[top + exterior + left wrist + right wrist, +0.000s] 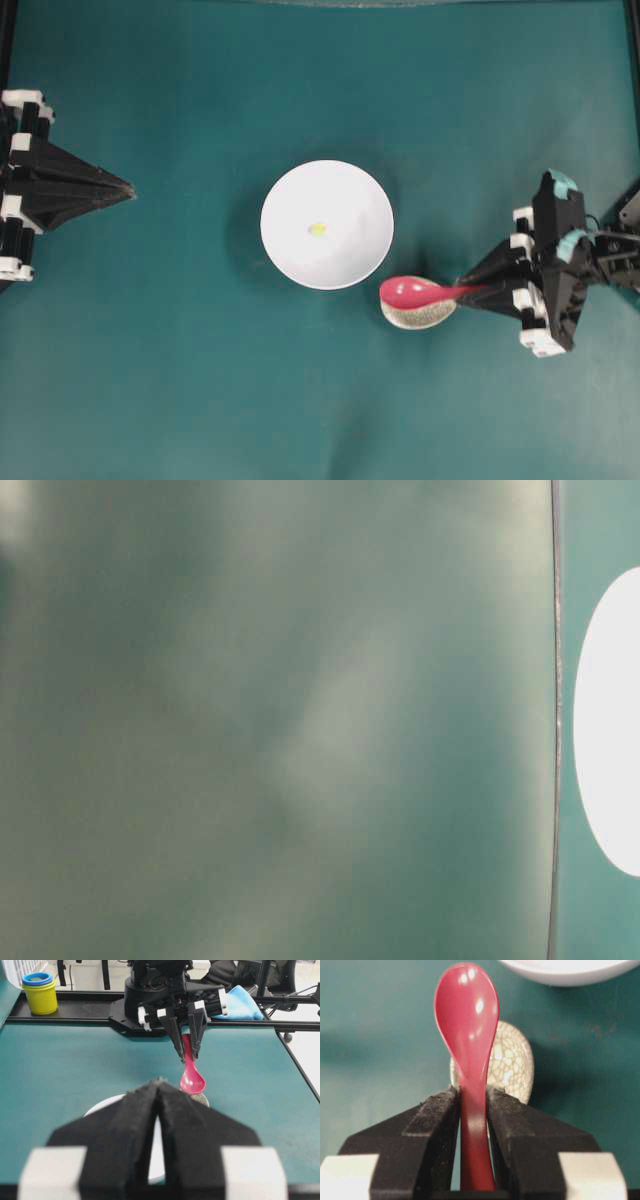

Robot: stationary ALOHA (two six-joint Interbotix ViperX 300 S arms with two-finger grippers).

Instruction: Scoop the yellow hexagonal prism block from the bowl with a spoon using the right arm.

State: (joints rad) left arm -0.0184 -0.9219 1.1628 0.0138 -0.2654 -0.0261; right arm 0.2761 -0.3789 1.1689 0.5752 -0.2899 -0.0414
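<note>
Clamped between the black foam pads of the right hand (472, 1110), the spoon (467, 1025) is held by its short handle so the deep oval scoop reaches ahead, raised over the crackle-glazed spoon rest (512, 1067). Glossy pink-red plastic is suggested by its highlights. Left of it on the teal desk (150, 380), the smooth white bowl (290, 200) cradles the tiny yellow block (317, 229) near its centre. At far left the left hand (125, 188) is pressed shut, empty
</note>
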